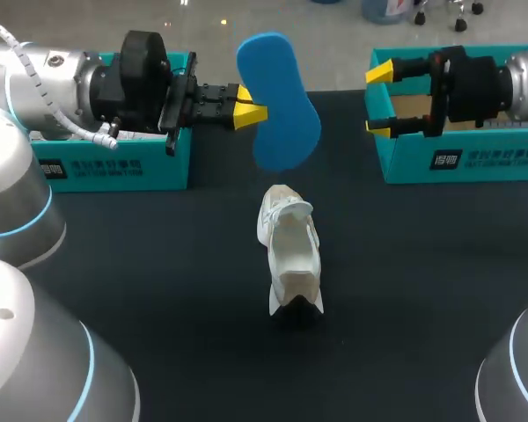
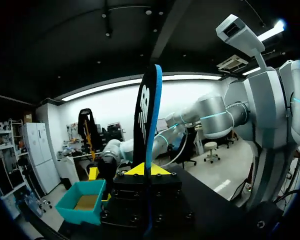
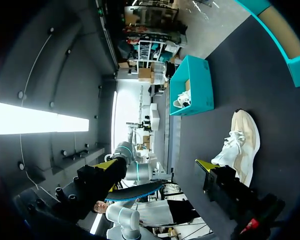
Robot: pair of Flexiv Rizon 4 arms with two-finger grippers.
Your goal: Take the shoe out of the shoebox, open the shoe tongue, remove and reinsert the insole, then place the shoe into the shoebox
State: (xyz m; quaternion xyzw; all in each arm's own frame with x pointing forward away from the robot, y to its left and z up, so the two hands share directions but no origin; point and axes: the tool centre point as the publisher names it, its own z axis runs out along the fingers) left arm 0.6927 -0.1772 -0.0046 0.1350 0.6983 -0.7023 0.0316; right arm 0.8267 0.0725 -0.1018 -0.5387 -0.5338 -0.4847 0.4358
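The shoe lies on the worktop, the left end effector behind it pinching the blue insole, the right end effector spread wide at the box right of the shoe.

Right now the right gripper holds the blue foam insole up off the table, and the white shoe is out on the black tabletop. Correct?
No: the left gripper holds the blue foam insole, clamped between its yellow tips, as the head and left wrist views show. The right gripper is open and empty. The white shoe is out on the black tabletop, as you said.
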